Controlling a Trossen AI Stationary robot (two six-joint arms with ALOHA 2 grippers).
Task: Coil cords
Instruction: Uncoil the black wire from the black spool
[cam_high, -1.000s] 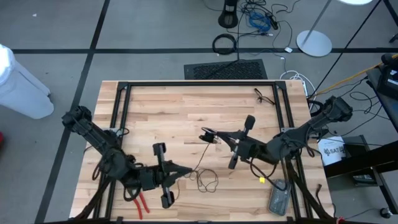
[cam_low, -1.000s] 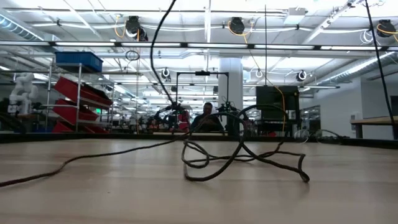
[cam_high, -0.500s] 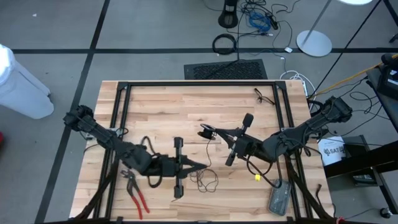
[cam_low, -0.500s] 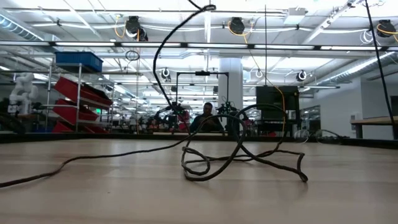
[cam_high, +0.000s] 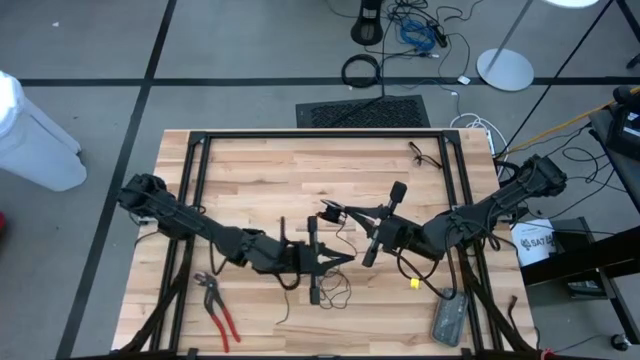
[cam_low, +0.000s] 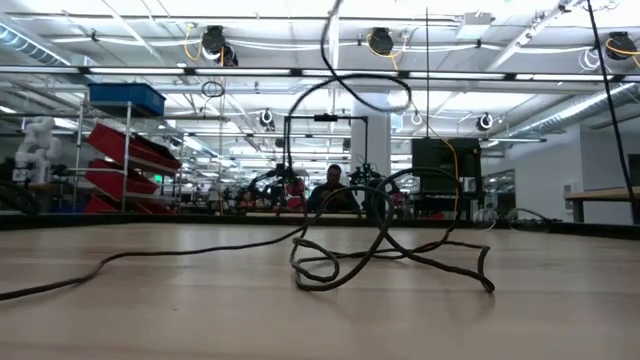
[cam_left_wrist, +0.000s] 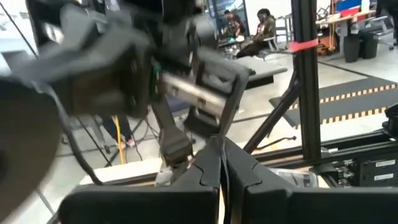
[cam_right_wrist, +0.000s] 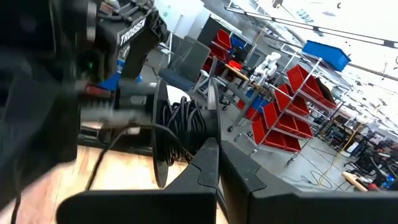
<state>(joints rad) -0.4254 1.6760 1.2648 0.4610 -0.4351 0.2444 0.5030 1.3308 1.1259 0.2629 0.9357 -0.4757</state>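
Black thin cord (cam_low: 385, 262), loose tangled loops, tabletop (cam_low: 200, 310)

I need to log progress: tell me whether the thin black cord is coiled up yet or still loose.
Mostly loose. The cord sprawls in untidy loops on the table, one strand rising off it; some windings sit on the puck at the right gripper.

Thin black cord (cam_high: 335, 285), loosely looped mid-table

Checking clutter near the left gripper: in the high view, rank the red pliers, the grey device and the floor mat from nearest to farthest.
From the left gripper:
1. Grey device, near right table corner.
2. Red pliers, near left edge.
3. Floor mat, beyond the far edge.
The first two are close.
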